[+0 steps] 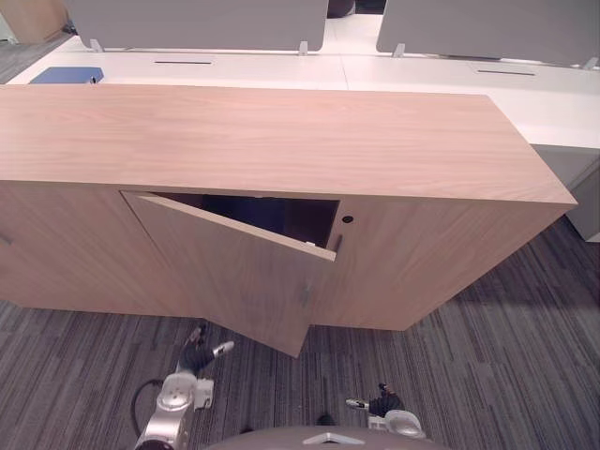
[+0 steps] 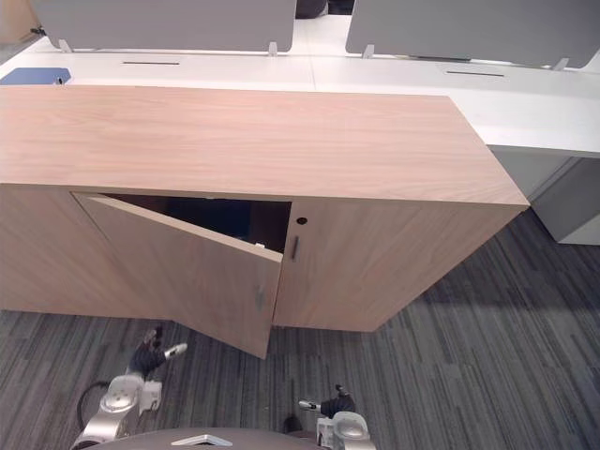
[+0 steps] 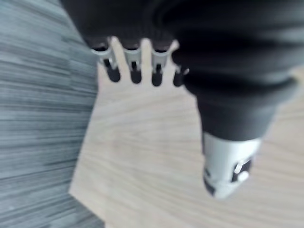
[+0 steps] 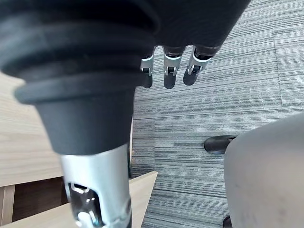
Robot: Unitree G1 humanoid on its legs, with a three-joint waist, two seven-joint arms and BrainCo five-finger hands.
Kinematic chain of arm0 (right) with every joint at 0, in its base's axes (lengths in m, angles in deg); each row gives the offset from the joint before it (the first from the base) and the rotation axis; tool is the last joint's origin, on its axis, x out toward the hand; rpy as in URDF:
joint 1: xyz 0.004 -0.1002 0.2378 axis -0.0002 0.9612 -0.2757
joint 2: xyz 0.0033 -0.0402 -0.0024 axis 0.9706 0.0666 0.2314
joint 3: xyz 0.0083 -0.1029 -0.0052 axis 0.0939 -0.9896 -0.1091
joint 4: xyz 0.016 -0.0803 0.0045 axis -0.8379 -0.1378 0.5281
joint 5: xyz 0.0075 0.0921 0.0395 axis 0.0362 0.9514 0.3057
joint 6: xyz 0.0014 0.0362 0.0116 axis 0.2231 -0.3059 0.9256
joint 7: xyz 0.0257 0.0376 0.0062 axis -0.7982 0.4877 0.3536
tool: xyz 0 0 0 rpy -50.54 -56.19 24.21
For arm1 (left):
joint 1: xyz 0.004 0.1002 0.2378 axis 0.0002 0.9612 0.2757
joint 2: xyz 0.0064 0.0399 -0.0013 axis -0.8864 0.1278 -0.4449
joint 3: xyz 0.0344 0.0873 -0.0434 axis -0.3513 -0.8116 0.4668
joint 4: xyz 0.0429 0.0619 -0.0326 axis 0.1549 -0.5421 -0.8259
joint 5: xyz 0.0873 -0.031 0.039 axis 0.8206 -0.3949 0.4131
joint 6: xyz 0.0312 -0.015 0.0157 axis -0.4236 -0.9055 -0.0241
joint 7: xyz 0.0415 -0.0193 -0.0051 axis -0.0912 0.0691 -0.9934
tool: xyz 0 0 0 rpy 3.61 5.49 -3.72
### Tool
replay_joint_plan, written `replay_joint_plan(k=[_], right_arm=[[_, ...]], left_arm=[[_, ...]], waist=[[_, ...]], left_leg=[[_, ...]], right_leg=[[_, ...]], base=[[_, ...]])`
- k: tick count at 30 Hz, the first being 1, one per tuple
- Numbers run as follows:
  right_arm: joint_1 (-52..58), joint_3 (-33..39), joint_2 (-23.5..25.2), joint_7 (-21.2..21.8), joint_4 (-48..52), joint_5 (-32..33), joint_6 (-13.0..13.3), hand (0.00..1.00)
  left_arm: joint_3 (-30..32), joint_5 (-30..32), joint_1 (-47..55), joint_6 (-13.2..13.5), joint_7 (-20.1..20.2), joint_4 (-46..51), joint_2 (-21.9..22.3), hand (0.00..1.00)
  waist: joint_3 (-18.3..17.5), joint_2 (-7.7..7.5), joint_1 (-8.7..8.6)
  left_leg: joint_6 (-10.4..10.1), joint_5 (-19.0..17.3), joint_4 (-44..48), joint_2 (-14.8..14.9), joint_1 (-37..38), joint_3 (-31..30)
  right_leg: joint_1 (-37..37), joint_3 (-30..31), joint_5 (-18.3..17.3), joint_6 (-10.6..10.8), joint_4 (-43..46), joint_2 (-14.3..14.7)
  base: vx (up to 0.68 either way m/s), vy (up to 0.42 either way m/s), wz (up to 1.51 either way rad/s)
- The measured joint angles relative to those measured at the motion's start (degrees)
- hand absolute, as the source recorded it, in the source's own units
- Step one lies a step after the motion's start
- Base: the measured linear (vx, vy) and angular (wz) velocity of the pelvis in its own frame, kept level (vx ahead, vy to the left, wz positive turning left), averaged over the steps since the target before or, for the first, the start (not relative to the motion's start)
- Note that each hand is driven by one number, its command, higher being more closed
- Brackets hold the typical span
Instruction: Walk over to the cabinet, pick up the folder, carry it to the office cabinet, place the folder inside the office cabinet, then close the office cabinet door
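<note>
Left eye view has the left hand (image 1: 197,356) at seven o'clock and right hand (image 1: 382,403) at five, both loose-fingered and empty; the folder (image 1: 230,208) is probably the dark blue shape inside the office cabinet (image 1: 281,141), so the ajar door (image 1: 234,272) next needs a push toward twelve.

Past the silver, dark-tipped fingers (image 3: 135,71) of the left hand (image 1: 199,353), the cabinet door (image 3: 156,156) shows smooth, matt pale wood grain; the carpet (image 3: 38,95) beside it is rough, striped grey cloth.
</note>
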Motion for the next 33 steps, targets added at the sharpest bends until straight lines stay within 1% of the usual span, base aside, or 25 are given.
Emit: replay_joint_plan(k=[4,6,8,10,19,20,22,25,30,33], right_arm=[[-0.3,0.0,0.0,0.0,-0.3,0.0,0.0,0.0],[-0.3,0.0,-0.1,0.0,-0.6,0.0,0.1,0.0],[-0.4,0.1,-0.1,0.0,-1.5,0.0,0.2,0.0],[-0.6,0.7,-0.1,0.1,-2.1,0.0,0.1,0.0],[-1.5,2.3,0.0,0.8,-3.1,-0.1,-0.1,0.0],[-1.5,2.4,-0.1,0.8,-4.1,-0.1,-0.2,0.0],[-2.1,2.4,-0.1,0.8,-4.4,-0.1,-0.8,0.0],[-2.1,2.4,-0.1,1.1,-4.8,-0.1,-1.1,0.0],[-3.0,2.7,-0.1,1.1,-5.8,-0.1,-1.1,0.0],[-3.4,3.6,-0.2,1.1,-6.3,0.0,-1.1,0.0]], left_arm=[[2.5,1.2,0.9,-0.3,0.0,-6.5,0.2,0.0],[3.7,1.8,1.1,-0.5,0.0,-9.9,0.6,0.0],[4.8,2.3,1.8,-0.9,0.0,-13.2,0.8,0.0],[7.7,2.5,2.3,-1.4,0.0,-14.8,0.8,0.0],[12.2,4.5,3.6,-2.7,0.0,-17.1,1.8,0.0],[12.4,4.5,3.7,-2.8,0.0,-17.1,1.8,0.0],[12.5,4.5,3.7,-2.8,0.0,-17.1,1.8,0.0],[12.5,4.5,3.2,-2.8,0.1,-17.1,1.8,0.0],[12.6,4.5,2.5,-2.8,0.0,-17.1,2.0,0.0],[13.4,4.5,2.1,-2.8,0.0,-17.1,2.6,0.0]], waist=[[0.4,-0.23,0.15],[0.5,-0.3,0.26],[0.5,-0.54,0.91],[0.5,-0.9,1.46],[0.4,-1.12,1.72],[0.4,-1.15,1.78],[0.5,-1.11,1.86],[0.6,-1.09,1.84],[1.2,-0.73,1.81],[1.7,-0.23,1.83]], left_leg=[[0.3,0.8,0.0,-0.4,-0.2,-1.1],[0.1,0.9,0.0,-0.5,-0.3,-1.7],[0.0,1.1,0.0,-0.7,-0.3,-2.2],[0.2,0.9,0.0,-1.0,-0.6,-2.6],[1.0,-0.2,0.0,-2.3,-0.3,-2.7],[1.0,-0.4,0.0,-2.3,-0.2,-2.7],[1.2,-0.4,0.0,-2.4,0.1,-2.5],[1.1,-0.7,0.0,-2.4,0.6,-2.4],[0.9,-0.8,0.0,-2.2,1.5,-2.2],[0.8,-0.8,0.0,-2.0,1.6,-1.8]], right_leg=[[-0.5,-1.2,-0.8,-0.4,1.0,-0.5],[-0.5,-1.8,-1.4,-0.2,1.2,-0.7],[-0.3,-2.0,-1.4,-0.1,1.1,-1.0],[-0.2,-2.0,-1.5,0.0,0.7,-1.2],[0.5,-1.9,-1.5,0.3,0.4,-2.3],[0.6,-1.8,-1.0,0.9,0.3,-2.4],[1.1,-1.8,-1.0,0.9,0.0,-2.3],[1.8,-1.9,-1.0,0.9,-0.6,-2.2],[2.7,-2.0,-1.3,0.3,-0.7,-1.9],[2.6,-1.8,-1.3,0.2,-0.6,-1.7]], base=[[-0.16,-0.038,0.13],[-0.12,-0.013,0.18],[-0.11,-0.005,0.11],[-0.06,0.015,0.08],[0.04,0.032,0.01],[0.1,0.019,-0.04],[0.09,0.002,-0.03],[0.08,-0.021,-0.01],[-0.01,-0.052,-0.03],[-0.09,-0.055,-0.06]])
